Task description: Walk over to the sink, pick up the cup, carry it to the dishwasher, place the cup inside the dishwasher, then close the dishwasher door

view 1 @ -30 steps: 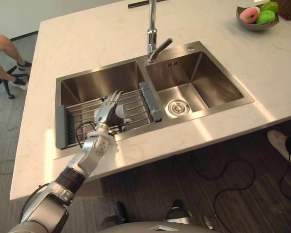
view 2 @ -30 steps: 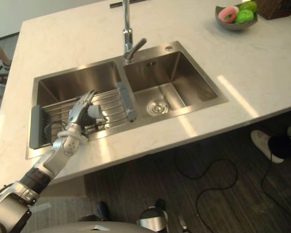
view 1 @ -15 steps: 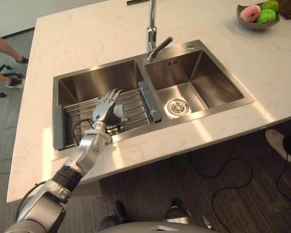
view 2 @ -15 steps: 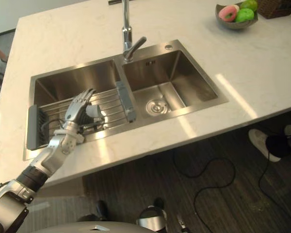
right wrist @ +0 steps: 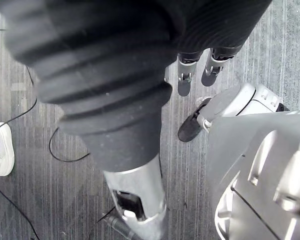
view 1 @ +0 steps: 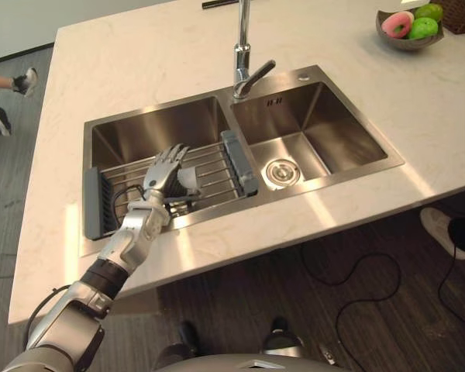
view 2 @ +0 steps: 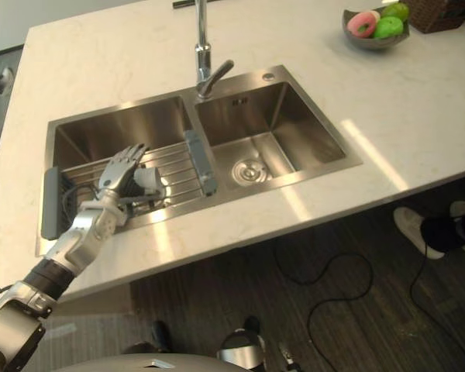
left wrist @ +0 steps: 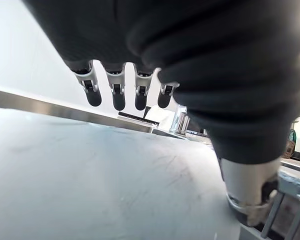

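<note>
The left hand (view 1: 161, 169), fingers spread straight, has edged aside over the drying rack (view 1: 217, 164); the cup (view 1: 188, 180) lies beside its thumb, not yet grasped.

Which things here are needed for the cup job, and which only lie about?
For the job: cup, on the drying rack in the sink; left hand, open beside it.
Just lying about: faucet, fruit bowl, a person's shoe.

Cream, faintly veined stone countertop (view 1: 139, 70) is surrounding a silver brushed-steel double sink (view 1: 349, 132); dark grey striped flooring (view 1: 240, 302) is showing.
</note>
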{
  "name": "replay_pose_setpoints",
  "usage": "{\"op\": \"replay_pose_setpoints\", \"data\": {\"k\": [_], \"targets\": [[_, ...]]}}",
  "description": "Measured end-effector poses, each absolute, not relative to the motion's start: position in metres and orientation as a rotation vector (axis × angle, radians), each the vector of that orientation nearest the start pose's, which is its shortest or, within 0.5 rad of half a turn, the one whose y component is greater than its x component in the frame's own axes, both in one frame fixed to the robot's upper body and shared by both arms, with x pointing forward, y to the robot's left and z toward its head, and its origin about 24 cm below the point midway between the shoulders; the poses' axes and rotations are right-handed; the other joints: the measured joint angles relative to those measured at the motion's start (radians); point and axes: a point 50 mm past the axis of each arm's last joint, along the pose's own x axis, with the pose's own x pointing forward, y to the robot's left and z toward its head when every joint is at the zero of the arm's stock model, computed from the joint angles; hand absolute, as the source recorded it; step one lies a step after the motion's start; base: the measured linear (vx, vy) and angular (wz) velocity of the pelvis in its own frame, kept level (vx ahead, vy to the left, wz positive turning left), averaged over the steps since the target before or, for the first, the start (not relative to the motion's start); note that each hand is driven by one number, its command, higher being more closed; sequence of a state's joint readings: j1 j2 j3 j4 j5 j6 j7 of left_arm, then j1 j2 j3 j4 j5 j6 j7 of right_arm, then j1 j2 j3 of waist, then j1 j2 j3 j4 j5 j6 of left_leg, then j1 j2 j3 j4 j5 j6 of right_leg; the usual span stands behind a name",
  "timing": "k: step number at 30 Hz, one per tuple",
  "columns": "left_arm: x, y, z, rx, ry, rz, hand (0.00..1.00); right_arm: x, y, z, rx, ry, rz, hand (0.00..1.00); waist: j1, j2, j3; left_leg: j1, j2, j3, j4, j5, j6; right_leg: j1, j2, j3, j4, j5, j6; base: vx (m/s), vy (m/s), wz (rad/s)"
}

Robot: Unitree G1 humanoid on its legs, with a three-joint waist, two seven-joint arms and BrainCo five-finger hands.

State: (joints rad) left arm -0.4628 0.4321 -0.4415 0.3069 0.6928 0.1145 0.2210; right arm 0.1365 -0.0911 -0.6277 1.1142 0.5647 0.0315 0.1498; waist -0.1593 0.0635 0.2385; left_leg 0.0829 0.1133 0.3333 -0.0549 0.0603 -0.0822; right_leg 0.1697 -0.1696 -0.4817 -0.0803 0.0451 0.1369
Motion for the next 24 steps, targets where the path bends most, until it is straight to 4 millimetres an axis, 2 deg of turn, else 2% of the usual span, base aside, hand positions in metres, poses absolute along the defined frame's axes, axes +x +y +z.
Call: {"op": "replay_pose_setpoints", "data": {"k": [12, 22, 23, 24], "targets": [[0.334, 0.159, 0.075, 1.378, 0.005, -0.214, 0.0, 0.043, -0.241, -0.163, 0.807, 0.935, -0.827, 0.0, -0.005, -0.006, -0.009, -0.001, 0.0, 0.001, 0.0, -0.003, -0.001, -0.001, 0.0, 0.0, 0.0, 0.0, -0.001, 0.0, 0.0, 0.0], [0.336, 0.161, 0.072, 1.415, 0.077, -0.269, 0.0, 0.05, -0.242, -0.161, 0.784, 0.92, -0.807, 0.0, -0.004, -0.005, -0.023, -0.001, 0.0, 0.001, 0.001, -0.004, 0.0, -0.001, 0.0, 0.0, 0.0, -0.001, -0.002, 0.0, 0.0, 0.0], [0.336, 0.162, 0.072, 1.415, 0.084, -0.27, 1.0, 0.051, -0.242, -0.161, 0.777, 0.924, -0.797, 0.0, -0.004, -0.006, -0.025, -0.001, 0.0, 0.001, 0.001, -0.004, 0.0, -0.001, 0.0, 0.0, 0.0, -0.001, -0.002, 0.0, 0.0, 0.0], [0.336, 0.162, 0.071, 1.415, 0.088, -0.272, 1.0, 0.051, -0.241, -0.161, 0.775, 0.926, -0.794, 0.0, -0.004, -0.006, -0.027, -0.001, 0.0, 0.001, 0.001, -0.004, -0.001, -0.001, 0.0, 0.0, 0.0, -0.001, -0.002, 0.0, 0.0, 0.0]]}}
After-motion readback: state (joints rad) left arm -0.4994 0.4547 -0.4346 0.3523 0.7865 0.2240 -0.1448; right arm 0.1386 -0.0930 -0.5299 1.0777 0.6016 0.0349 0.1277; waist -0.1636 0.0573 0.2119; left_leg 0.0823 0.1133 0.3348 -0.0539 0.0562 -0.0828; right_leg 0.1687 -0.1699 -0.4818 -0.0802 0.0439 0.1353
